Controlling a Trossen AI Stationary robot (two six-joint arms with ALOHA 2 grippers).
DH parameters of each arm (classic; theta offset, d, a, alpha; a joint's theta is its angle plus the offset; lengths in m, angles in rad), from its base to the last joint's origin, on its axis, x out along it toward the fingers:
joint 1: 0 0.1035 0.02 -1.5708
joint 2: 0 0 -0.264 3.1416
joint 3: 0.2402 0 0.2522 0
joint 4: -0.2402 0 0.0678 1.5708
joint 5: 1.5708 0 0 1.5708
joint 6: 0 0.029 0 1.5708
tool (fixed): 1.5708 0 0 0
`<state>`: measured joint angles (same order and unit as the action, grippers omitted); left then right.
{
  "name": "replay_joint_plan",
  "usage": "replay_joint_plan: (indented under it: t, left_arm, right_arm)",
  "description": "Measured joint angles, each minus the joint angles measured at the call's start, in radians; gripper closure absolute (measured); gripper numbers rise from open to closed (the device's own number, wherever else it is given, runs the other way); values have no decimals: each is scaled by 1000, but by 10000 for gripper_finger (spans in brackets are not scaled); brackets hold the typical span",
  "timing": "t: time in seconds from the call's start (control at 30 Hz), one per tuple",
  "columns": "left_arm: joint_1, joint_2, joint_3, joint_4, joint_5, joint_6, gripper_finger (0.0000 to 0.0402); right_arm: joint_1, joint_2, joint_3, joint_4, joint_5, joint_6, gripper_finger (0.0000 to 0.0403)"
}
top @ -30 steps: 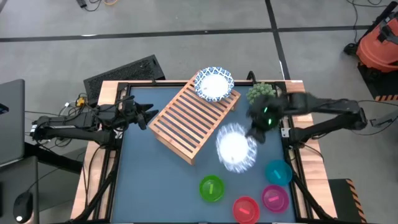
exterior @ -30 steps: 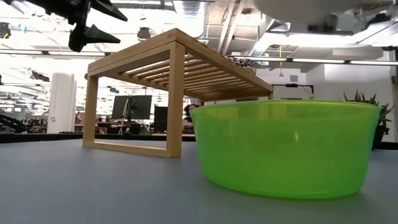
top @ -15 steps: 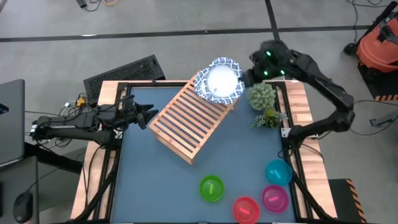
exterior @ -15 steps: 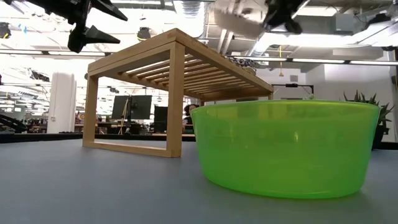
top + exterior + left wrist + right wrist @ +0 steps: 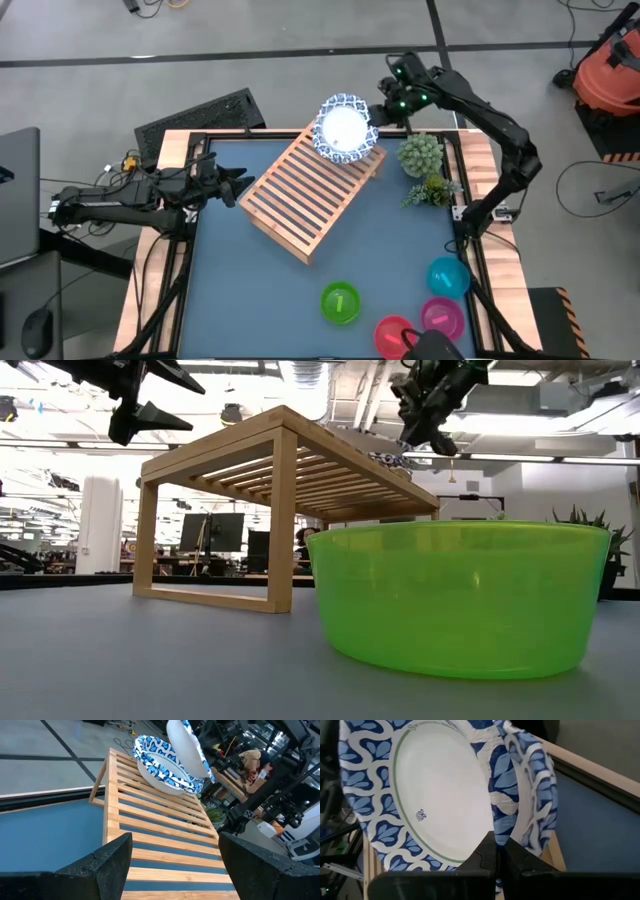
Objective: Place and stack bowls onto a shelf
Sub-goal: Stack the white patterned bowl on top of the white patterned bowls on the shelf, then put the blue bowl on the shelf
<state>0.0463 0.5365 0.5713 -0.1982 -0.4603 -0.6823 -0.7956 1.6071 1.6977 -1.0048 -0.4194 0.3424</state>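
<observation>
step: stacking | right hand clamped on tilted patterned bowl rim, over bowl on shelf | next: level, lower, release | left hand apart, idle

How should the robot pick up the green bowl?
Probably by pinching the rim of the green bowl from straight above, one finger inside and one outside. It stands upright and open on the table, its wall looks thin, and it is clear of the red bowl.

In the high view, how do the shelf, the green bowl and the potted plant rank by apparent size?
1. shelf
2. potted plant
3. green bowl
The plant and the bowl look close in size.
</observation>
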Motion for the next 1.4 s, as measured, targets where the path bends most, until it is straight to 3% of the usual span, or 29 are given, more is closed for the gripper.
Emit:
replay_joint_plan:
  t: [0.37,0.8,1.0,1.23,1.4]
  left_arm:
    - [0,0,0,1,0,0,120]
    - [0,0,0,1,0,8,120]
    - [0,0,0,1,0,7,120]
    - [0,0,0,-13,0,6,120]
    - [0,0,0,-21,-17,4,120]
  right_arm:
    - [-11,17,0,13,1,-54,323]
    - [-44,15,5,102,51,-51,199]
    - [-37,-7,89,-162,53,-159,197]
    - [133,-107,82,-545,107,-165,209]
    - [385,-260,-64,-530,262,9,211]
